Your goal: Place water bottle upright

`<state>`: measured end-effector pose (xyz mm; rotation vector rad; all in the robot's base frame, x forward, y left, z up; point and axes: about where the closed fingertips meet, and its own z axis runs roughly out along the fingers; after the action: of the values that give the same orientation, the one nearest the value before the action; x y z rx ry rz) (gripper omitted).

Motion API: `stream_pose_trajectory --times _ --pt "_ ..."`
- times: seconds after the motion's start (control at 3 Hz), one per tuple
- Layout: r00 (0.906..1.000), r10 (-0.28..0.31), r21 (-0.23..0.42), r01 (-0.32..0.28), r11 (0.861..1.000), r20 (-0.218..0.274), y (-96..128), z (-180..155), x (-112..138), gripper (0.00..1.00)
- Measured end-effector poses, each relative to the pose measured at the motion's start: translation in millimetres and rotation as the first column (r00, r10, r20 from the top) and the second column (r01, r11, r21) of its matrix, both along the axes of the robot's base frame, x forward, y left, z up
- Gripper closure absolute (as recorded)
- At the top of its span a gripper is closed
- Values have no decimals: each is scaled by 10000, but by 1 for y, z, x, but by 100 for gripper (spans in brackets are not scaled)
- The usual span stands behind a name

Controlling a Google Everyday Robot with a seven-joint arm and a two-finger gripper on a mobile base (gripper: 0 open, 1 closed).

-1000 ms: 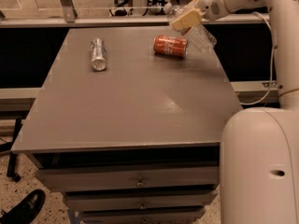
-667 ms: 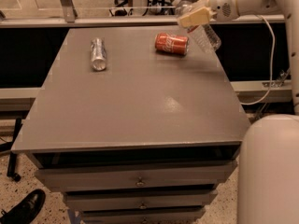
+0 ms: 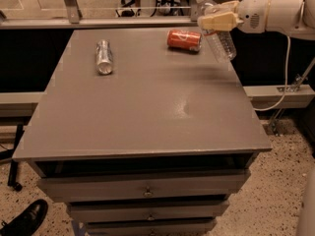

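Observation:
The water bottle is clear ribbed plastic with a white cap at its upper left end. It is held tilted in the air above the table's far right edge, cap up and to the left, base down and to the right. My gripper is shut on the water bottle near its neck, with cream-coloured fingers across it. The white arm reaches in from the upper right.
An orange soda can lies on its side on the grey table, just left of the bottle. A silver can lies on its side at the far left. Drawers sit below the tabletop. A black shoe is at bottom left.
The arm has drawn back up and to the right, lifting the bottle a little with it. The orange can has rolled a little back and to the right; the silver can has not moved.

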<state>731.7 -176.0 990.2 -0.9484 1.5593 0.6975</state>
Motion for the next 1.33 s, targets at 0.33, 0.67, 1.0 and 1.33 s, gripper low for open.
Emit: stream_pose_trajectory --times 0.33,0.67,1.0,1.33 --pt "9995 52 1079 -84 9941 303 -1 -2 -15 100" --pt "9979 77 1854 -196 9825 646 -1 -2 -24 100" --pt "9941 93 2609 -373 9646 1077 2 -3 -32 100" --pt "9884 102 3016 -560 9518 1513 5 -7 -35 100"
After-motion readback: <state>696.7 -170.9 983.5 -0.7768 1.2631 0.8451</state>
